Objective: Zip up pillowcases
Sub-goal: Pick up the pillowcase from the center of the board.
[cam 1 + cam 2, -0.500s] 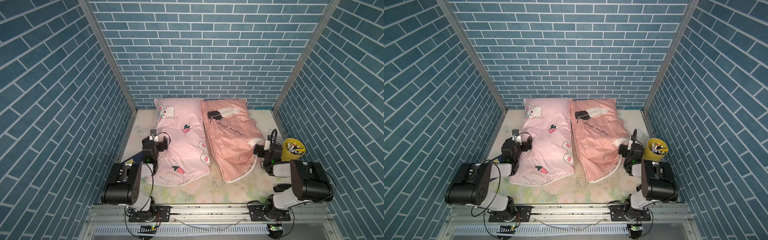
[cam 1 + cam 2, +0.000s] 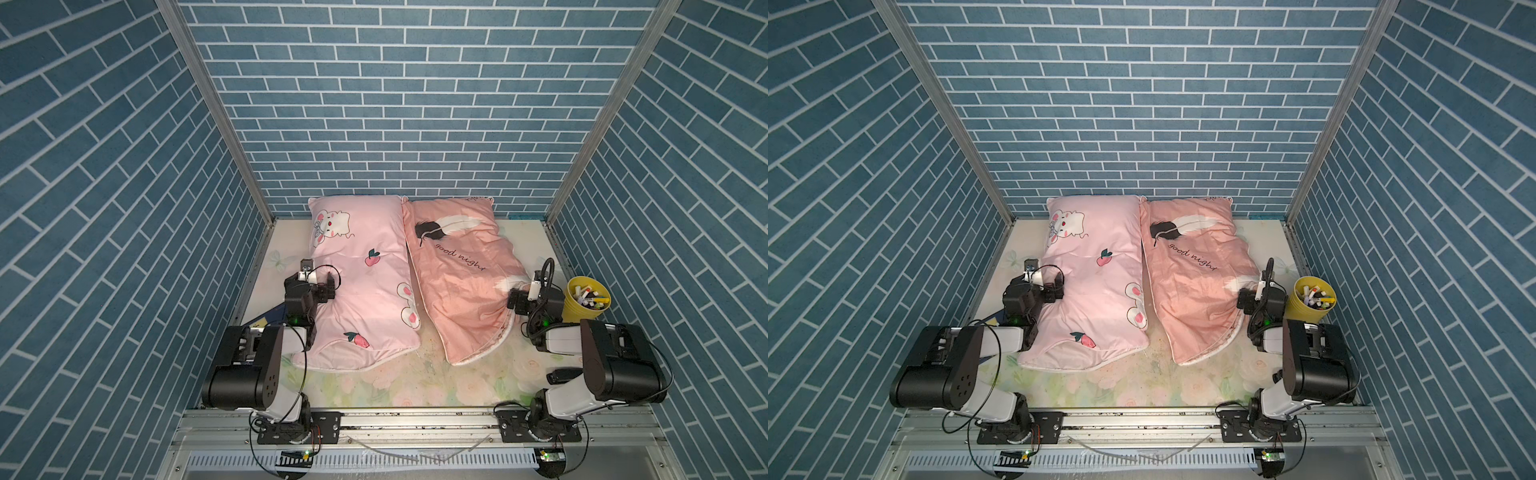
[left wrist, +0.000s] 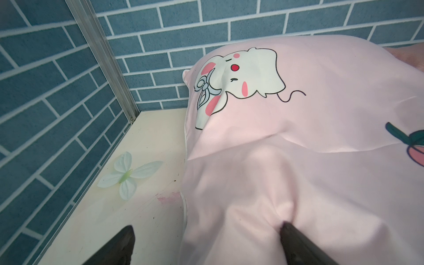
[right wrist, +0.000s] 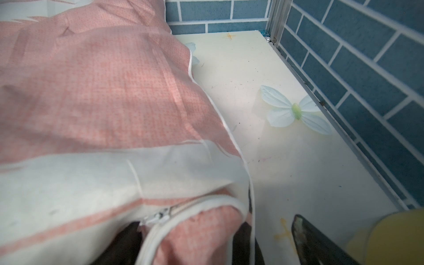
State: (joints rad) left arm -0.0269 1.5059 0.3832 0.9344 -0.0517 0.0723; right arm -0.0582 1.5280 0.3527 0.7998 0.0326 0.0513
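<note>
Two stuffed pillowcases lie side by side on a flower-printed table [image 2: 395, 386], seen from above. At far left, the left gripper [image 3: 206, 245] stands wide open and holds nothing. One finger dents the side edge of the pale pink bunny pillowcase [image 2: 365, 299], and the other hangs over bare table. Next comes the salmon feather pillowcase [image 2: 457, 282], touching the pink one at the far end. The right gripper [image 2: 517, 297], also wide open and empty, straddles its near right corner, where a white zipper [image 4: 158, 216] shows, seemingly part open. A yellow cup [image 2: 582, 309] of pens stands just beside that gripper.

Closing here could pinch loose cloth rather than the small zipper pull, and bunched cloth may jam the teeth. The outer finger could tip the cup. Both covers look thin, smooth and puffy. The salmon one is finely woven, with white piping.
</note>
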